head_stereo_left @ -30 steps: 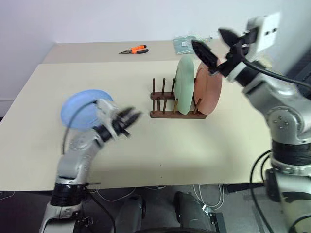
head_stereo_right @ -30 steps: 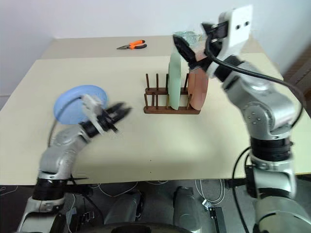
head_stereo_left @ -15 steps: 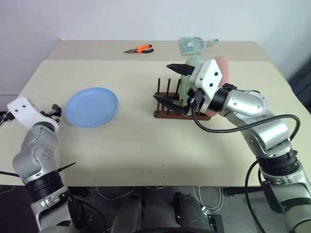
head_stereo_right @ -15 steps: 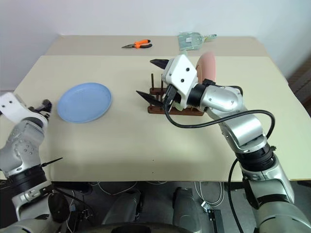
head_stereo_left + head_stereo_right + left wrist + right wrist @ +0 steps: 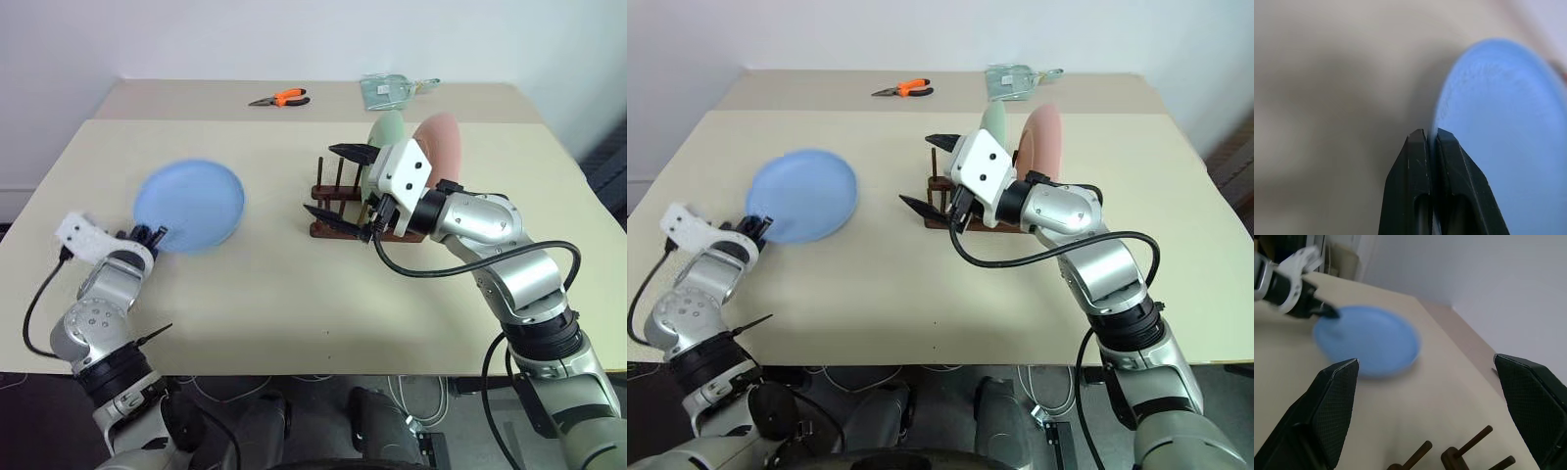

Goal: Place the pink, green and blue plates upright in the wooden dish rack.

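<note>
Left gripper pinches blue plate rim, jaws closed on it. Right gripper wide open, empty, by rack.

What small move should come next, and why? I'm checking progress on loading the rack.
Probably carry the blue plate toward the wooden dish rack. The left gripper is shut on its rim, the green plate and pink plate already stand there, and the open right gripper waits beside free pegs.
</note>
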Robot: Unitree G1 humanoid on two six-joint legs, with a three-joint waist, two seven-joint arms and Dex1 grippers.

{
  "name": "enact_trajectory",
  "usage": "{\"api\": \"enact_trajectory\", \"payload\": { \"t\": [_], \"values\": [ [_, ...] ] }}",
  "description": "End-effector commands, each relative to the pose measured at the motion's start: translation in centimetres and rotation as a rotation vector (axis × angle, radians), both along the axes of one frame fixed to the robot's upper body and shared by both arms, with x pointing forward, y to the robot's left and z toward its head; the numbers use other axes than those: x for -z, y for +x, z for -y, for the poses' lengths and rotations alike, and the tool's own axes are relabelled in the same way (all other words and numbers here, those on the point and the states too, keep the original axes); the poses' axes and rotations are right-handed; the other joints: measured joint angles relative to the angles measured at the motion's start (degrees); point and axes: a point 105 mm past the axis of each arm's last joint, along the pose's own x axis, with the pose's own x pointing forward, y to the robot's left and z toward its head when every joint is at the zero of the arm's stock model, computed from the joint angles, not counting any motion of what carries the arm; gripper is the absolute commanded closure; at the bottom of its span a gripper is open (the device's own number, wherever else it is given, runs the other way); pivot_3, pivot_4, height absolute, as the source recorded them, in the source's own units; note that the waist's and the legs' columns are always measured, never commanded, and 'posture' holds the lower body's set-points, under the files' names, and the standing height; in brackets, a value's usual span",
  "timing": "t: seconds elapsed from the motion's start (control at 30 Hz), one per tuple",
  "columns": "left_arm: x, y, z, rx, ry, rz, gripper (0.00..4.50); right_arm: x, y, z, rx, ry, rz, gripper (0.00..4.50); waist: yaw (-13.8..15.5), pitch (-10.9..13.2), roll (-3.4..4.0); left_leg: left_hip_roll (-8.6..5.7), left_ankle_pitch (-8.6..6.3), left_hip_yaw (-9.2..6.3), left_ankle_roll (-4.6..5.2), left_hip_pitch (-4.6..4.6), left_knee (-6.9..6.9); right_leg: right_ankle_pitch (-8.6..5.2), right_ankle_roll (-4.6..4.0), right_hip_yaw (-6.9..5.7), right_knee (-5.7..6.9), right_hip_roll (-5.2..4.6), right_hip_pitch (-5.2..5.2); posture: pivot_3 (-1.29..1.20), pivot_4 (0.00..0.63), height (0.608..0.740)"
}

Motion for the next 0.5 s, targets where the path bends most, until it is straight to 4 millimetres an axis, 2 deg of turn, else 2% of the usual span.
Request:
{"api": "enact_trajectory", "payload": {
  "t": [0.03,0.2,0.27,0.33,0.47,0.5],
  "values": [
    [-7.3,0.3,4.6,0.177,0.193,0.262,4.48,-0.6,-0.9,-1.2,-0.04,-0.122,0.18,0.0,-0.13,0.0,0.0,0.0,0.0,0.01,0.0,0.01,0.0,0.0,0.0,0.0,0.0,0.0,0.0,0.0,0.15,0.74],
    [-11.9,0.2,8.4,0.299,0.335,0.389,4.48,-0.4,0.2,-3.6,-0.05,-0.25,0.357,0.0,-1.46,0.0,0.01,0.04,0.04,0.09,-0.07,0.16,-0.22,0.0,0.01,0.05,0.02,0.01,-0.02,0.0,0.15,0.74],
    [-12.9,-0.1,10.0,0.361,0.381,0.413,4.48,0.0,1.1,-4.5,-0.038,-0.316,0.43,0.0,-1.89,-0.01,0.01,0.06,0.14,0.09,-0.2,0.19,-0.41,0.01,0.0,0.06,0.03,0.01,-0.1,0.0,0.15,0.74],
    [-13.2,-0.3,10.7,0.387,0.404,0.414,4.48,0.5,1.9,-4.8,-0.028,-0.378,0.475,0.0,-1.8,-0.01,0.01,0.08,0.28,0.08,-0.43,0.18,-0.53,0.02,-0.02,0.07,0.05,0.04,-0.2,0.0,0.15,0.74],
    [-13.5,-0.6,10.8,0.395,0.388,0.407,4.5,0.9,3.0,-4.7,0.002,-0.411,0.503,1.17,-1.64,0.0,0.0,0.06,0.31,0.04,-0.49,0.1,-0.54,0.02,-0.04,0.08,0.06,0.05,-0.26,0.0,0.15,0.74],
    [-13.5,-0.6,10.8,0.399,0.379,0.408,4.5,1.0,3.1,-4.7,0.002,-0.41,0.503,1.74,-1.62,0.0,-0.01,0.06,0.31,0.04,-0.48,0.1,-0.53,0.02,-0.04,0.09,0.05,0.05,-0.26,0.0,0.15,0.74]
  ]
}}
